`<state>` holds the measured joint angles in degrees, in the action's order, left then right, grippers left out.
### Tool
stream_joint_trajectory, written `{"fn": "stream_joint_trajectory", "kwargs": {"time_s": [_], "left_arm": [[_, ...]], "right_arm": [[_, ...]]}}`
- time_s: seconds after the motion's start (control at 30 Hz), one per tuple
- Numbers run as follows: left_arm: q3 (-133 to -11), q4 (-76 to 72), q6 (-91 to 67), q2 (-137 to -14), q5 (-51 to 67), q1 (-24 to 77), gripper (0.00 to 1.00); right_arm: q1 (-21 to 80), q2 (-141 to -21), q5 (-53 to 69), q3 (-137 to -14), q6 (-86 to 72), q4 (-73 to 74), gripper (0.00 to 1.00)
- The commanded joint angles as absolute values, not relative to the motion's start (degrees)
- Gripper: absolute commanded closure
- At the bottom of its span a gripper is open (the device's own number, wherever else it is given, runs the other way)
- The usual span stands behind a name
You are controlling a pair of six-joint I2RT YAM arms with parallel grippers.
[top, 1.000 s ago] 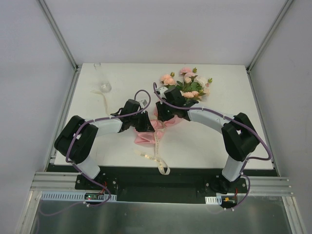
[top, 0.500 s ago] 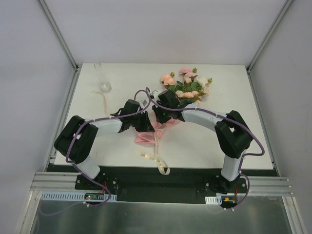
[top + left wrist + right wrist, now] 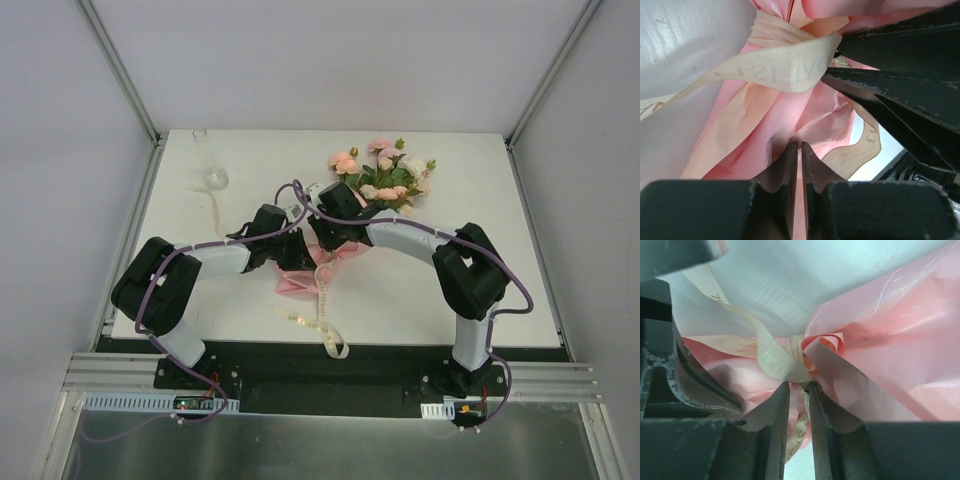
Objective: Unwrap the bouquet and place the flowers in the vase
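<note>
The bouquet lies across the middle of the table, its flowers pointing to the far right. Its pink paper is still gathered by a cream ribbon. My left gripper is at the paper's near end, its jaws shut on a fold of pink paper. My right gripper is at the ribbon's knot. Its jaws stand a narrow gap apart, with a strand of ribbon hanging between them. The clear glass vase stands at the far left, away from both grippers.
A loose ribbon tail trails to the front edge of the white table. Another cream strip lies by the vase. Metal frame posts and grey walls enclose the table. The two grippers work almost touching.
My right arm has swung left, bringing its gripper closer to the knot and the left gripper. The left arm and the bouquet have stayed where they were.
</note>
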<state>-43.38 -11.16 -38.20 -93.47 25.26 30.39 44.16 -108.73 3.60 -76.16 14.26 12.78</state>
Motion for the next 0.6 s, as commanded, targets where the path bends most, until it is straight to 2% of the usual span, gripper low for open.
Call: {"fn": "stream_joint_trajectory", "kwargs": {"time_s": [0.0,0.4,0.57], "left_arm": [[-42.2,-11.3,-37.2,-92.5,25.1,30.7,0.92],[-42.0,-11.4,-37.4,-92.2,25.0,30.7,0.92],[-41.7,-11.5,-37.5,-92.3,24.4,30.6,0.92]], "right_arm": [[44.6,-109.4,0.4,-79.3,17.7,12.7,0.74],[46.1,-112.4,-4.3,-80.2,21.6,13.3,0.72],[47.0,-112.5,-6.2,-80.7,22.6,13.3,0.8]]}}
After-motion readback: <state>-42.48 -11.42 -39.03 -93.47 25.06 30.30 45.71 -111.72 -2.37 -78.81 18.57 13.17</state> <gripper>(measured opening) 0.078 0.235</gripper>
